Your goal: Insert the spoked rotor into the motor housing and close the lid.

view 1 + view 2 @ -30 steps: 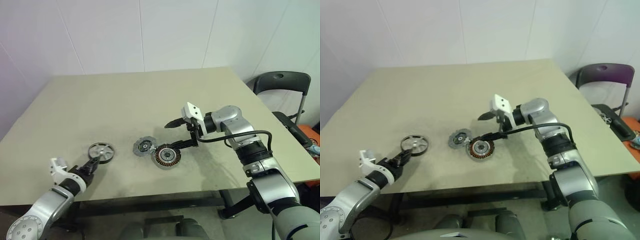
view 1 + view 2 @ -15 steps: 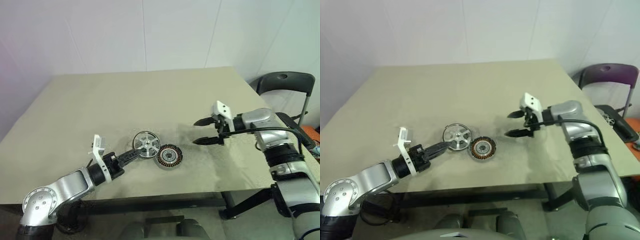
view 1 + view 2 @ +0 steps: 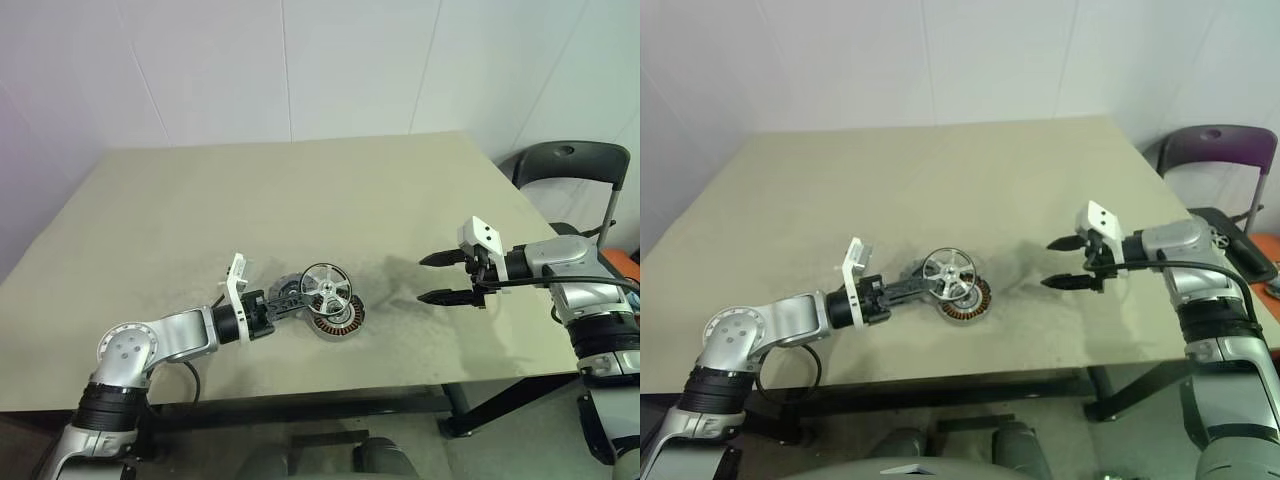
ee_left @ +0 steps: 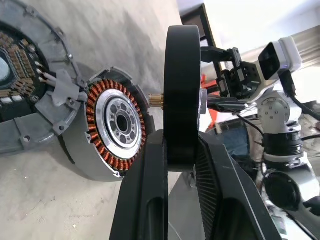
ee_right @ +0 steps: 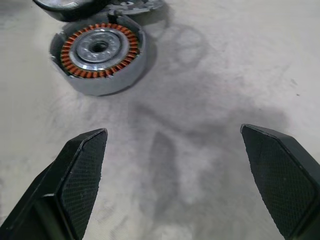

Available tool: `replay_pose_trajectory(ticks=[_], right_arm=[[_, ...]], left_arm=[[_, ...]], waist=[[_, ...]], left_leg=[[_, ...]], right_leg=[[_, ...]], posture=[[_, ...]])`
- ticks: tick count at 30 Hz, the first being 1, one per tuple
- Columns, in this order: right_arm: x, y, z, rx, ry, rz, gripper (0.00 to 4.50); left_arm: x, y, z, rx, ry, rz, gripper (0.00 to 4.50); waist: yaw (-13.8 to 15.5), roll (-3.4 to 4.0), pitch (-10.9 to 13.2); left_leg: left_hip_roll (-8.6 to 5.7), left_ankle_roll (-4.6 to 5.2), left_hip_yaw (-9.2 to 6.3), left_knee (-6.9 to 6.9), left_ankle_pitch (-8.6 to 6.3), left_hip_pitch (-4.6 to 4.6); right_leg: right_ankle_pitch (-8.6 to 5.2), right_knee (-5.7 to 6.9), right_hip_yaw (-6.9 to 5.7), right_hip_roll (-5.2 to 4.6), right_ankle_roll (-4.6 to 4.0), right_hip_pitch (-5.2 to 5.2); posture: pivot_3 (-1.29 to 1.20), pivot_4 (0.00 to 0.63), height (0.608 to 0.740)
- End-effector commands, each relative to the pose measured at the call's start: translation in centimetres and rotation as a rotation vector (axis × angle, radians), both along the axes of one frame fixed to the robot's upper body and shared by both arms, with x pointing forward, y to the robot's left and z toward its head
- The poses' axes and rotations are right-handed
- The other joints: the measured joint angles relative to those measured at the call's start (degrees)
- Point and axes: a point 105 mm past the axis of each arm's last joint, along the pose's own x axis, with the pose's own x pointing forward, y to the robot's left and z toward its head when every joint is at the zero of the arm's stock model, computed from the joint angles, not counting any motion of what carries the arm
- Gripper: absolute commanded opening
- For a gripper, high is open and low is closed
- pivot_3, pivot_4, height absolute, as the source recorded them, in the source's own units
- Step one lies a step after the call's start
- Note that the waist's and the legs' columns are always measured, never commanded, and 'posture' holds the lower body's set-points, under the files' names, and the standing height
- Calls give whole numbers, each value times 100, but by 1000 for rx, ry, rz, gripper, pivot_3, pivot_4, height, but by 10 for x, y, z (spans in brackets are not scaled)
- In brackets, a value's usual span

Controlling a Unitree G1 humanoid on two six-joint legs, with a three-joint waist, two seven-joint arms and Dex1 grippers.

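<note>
Your left gripper reaches in low from the left across the tabletop, and its fingers are clamped on the rim of the rotor. You hold the rotor roughly flat, raised off the tabletop, just above the housing; the left wrist view shows the rotor's short brass-coloured shaft pointing toward the housing's pale centre, with a gap between them. The housing lies flat near the front edge of the tabletop, copper windings facing up. The lid lies flat just beside the housing on its left, partly hidden behind your left fingers in the head views. Well to the right, your right gripper hangs above bare tabletop, pointing toward the housing, its fingers spread wide and holding nothing.
</note>
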Motion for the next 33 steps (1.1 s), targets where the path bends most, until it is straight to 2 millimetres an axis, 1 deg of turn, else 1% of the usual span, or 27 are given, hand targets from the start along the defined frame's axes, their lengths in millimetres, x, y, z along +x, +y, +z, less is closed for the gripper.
replay_pose_trajectory(ticks=[1,5,10,13,21,26,32,33], right_arm=[[-2,13,11,45,-36,36,4500],[-5,23,7,54,-30,51,4500],[-4,27,8,58,-34,54,4500],[-4,28,8,57,-37,54,4500],[-2,31,8,56,-46,54,4500],[0,33,8,56,-50,55,4500],[1,35,8,56,-51,56,4500],[1,35,8,57,-51,57,4500]], left_arm=[[3,-8,5,-1,-22,-53,476],[0,-19,1,19,-12,-110,476],[0,-23,-5,40,3,-137,476],[4,-22,-8,59,7,-125,476],[7,-20,-10,77,-3,-126,476],[12,-18,-8,82,-13,-110,476],[12,-15,-5,72,-14,-109,476],[12,-14,-5,73,-13,-111,825]], waist=[[1,0,0],[-8,0,0],[-3,0,0],[-1,0,0],[-7,0,0],[-9,0,0],[-16,0,0],[-16,0,0]], left_leg=[[-1,0,0,0,0,0],[0,0,-1,0,0,0],[-1,0,-2,0,0,0],[-1,0,-3,1,0,1],[-1,-1,-3,1,0,1],[0,-1,-3,1,0,1],[0,-1,-4,2,1,2],[0,-1,-4,2,1,2]], right_leg=[[0,0,0,0,0,1],[2,0,0,0,4,0],[7,0,0,0,12,1],[7,0,0,0,12,1],[8,0,-1,0,13,1],[9,0,-1,0,14,1],[9,1,0,0,15,1],[9,1,-1,0,15,1]], posture=[[0,0,740],[0,0,740],[0,0,740],[0,0,740],[0,0,740],[0,0,740],[0,0,740],[0,0,740]])
